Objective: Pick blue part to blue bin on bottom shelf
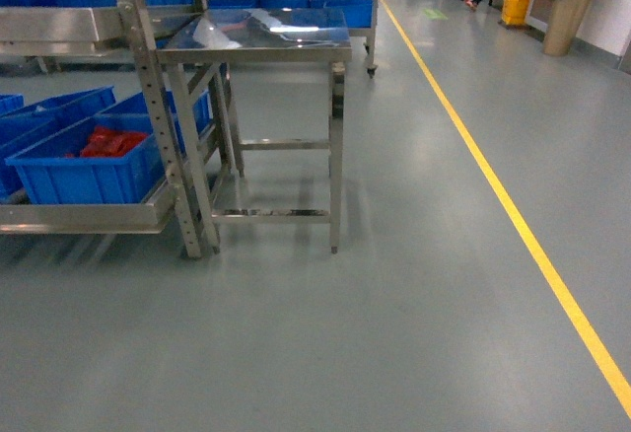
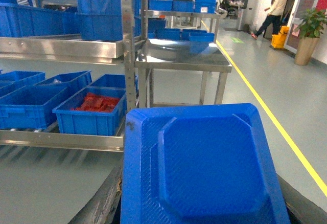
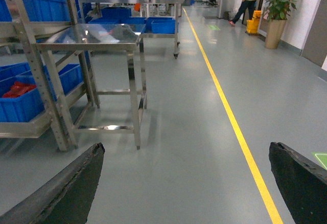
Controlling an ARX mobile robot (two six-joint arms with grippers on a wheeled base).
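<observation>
Looking ahead, a blue bin of red parts is seen on the bottom shelf beside the table. Left wrist: the blue part is gripped by the left claw. Right wrist: right claw fingers are spread apart.

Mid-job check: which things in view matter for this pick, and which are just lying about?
Job: blue part; bottom shelf; blue bins on it.
Lying about: small steel table; red parts in one bin; yellow floor line; potted plant.
</observation>
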